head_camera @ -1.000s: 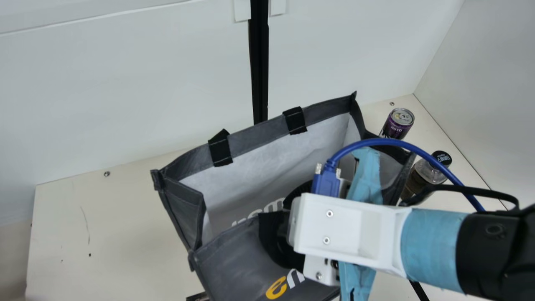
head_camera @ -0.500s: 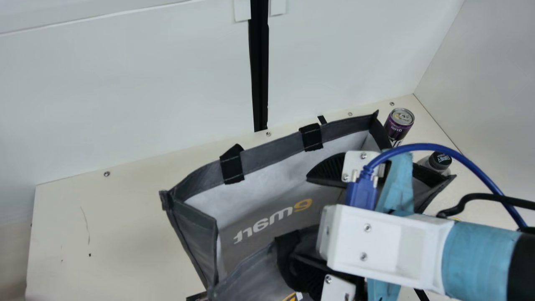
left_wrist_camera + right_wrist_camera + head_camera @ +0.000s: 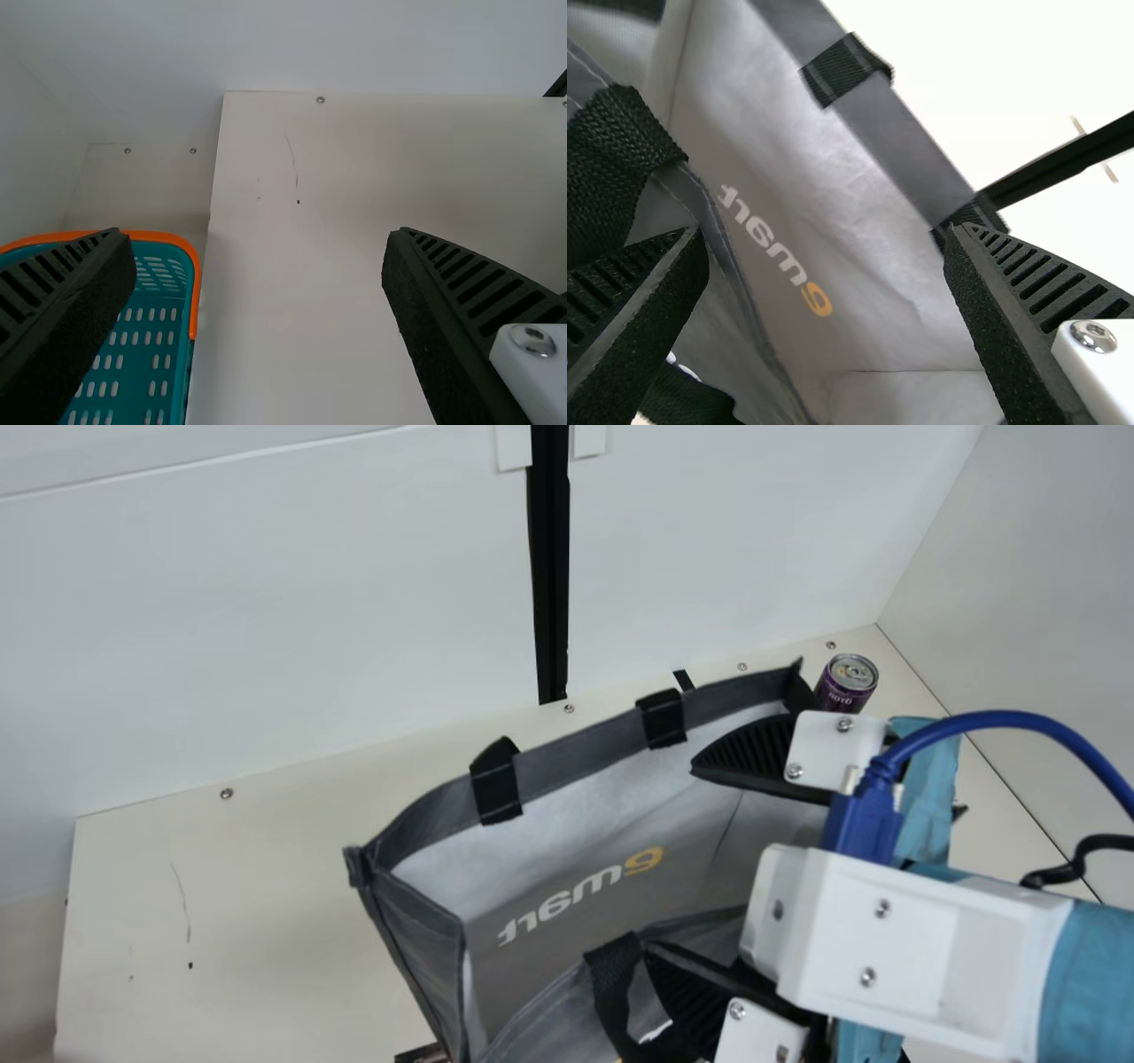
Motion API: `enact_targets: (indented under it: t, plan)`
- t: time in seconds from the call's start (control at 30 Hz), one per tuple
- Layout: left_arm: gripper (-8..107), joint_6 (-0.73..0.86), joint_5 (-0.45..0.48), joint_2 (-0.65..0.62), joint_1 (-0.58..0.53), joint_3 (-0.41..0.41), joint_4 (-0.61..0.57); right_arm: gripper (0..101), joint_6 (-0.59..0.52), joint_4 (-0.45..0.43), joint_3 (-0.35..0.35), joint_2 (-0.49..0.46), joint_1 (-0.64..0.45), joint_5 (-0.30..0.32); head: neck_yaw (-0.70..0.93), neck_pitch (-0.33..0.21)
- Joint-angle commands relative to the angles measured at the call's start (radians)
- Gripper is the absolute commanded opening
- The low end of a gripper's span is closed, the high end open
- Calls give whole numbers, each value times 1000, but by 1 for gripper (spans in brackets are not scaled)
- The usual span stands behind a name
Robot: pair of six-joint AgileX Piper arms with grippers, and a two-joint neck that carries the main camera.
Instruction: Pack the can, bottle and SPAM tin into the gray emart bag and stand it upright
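The gray bag (image 3: 576, 886) stands with its mouth wide, its light lining and mirrored print showing. Over its right part my right gripper (image 3: 670, 858) is open, one finger near the back rim, the other by the front strap. In the right wrist view, the bag (image 3: 833, 177) spreads between and behind the fingers of my right gripper (image 3: 826, 234), which hold nothing. The purple can (image 3: 848, 682) is upright just beyond the bag's back right corner. In the left wrist view, my left gripper (image 3: 257, 235) is open above bare table, away from the bag.
A teal basket with an orange rim (image 3: 197, 266) is beside the table in the left wrist view. White walls (image 3: 266, 602) rise behind and at the right of the table (image 3: 221, 921). A dark object (image 3: 421, 1054) partly shows at the bag's lower left.
My right gripper has moved right across the bag. The bag's back rim has come lower and its right side has spread rightward. The bottle, visible earlier, is now hidden behind the arm.
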Motion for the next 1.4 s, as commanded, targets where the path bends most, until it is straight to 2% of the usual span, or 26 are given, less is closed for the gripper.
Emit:
enact_targets:
  t: [0.0,0.57,0.87,1.37]
  plan:
    - [90,0,0,0,0,0,0,95,9,-5,-10,-1,4,-1,-1,-23]
    - [90,0,0,0,0,0,0,95,84,-32,-147,5,5,-1,-1,-23]
    - [90,0,0,0,0,0,0,95,82,-37,-193,23,-96,-1,-1,-23]
    - [90,0,0,0,0,0,0,95,85,2,-231,60,-278,-1,-1,-23]
